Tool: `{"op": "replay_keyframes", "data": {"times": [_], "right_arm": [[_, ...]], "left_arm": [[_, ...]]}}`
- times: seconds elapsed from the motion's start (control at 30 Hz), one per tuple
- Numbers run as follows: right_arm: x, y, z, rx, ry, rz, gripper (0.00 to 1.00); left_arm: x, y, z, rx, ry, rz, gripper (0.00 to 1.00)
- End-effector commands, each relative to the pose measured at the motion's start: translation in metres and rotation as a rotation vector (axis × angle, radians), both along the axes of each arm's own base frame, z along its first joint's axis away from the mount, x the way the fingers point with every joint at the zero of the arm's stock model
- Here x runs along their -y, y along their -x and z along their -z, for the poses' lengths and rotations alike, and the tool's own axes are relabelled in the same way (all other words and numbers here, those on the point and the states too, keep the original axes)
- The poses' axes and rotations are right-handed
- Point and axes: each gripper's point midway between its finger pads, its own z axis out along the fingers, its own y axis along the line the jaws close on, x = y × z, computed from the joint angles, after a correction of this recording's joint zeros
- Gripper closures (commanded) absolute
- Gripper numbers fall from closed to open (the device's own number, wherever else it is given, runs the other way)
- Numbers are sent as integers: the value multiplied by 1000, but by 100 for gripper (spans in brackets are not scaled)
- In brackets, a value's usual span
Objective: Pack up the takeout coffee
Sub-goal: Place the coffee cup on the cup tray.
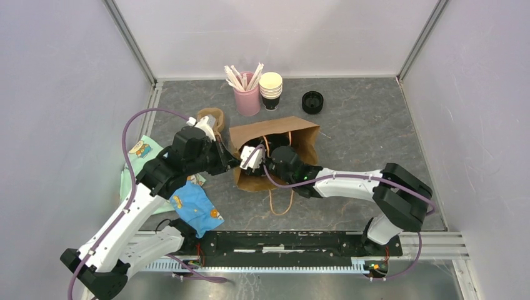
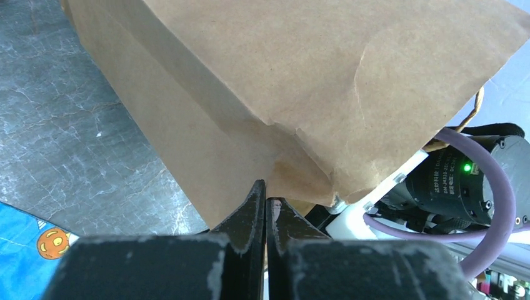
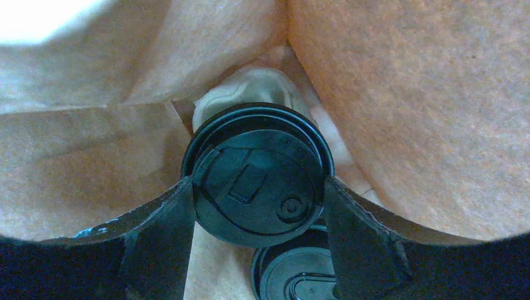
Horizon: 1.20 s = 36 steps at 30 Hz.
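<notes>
Right wrist view: black lidded takeout coffee cup [image 3: 259, 169] is gripped at its lid by the jaws of the right gripper [image 3: 256, 194], inside the brown paper bag [image 3: 406, 94] laid on the grey surface [image 1: 362, 125]. Another black lid [image 3: 294, 278] is seen at its 6 o'clock. Jaws of the left gripper [image 2: 266, 203] are closed against the bag's edge; pinched paper cannot be confirmed.

Lab test cell; pale enclosure walls [image 1: 275, 31]; metal corner framing [image 1: 132, 44]; grey marbled tabletop [image 1: 369, 137]; bolted mounting rail [image 1: 281, 240].
</notes>
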Motion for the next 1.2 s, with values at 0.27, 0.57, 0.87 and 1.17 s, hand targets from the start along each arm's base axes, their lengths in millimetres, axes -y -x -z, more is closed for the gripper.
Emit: {"op": "replay_keyframes", "data": {"times": [0.27, 0.57, 0.87, 1.17], "right_arm": [[12, 16, -16, -98, -56, 7, 100], [12, 11, -18, -91, -55, 12, 100], [15, 3, -28, -86, -84, 26, 100], [8, -2, -30, -84, -69, 16, 100]], "left_arm": [[-11, -1, -36, 85, 44, -60, 42], [-51, -35, -114, 221, -202, -185, 24], [-53, -150, -38, -41, -228, -208, 35], [-27, -209, 49, -213, -178, -73, 30]]}}
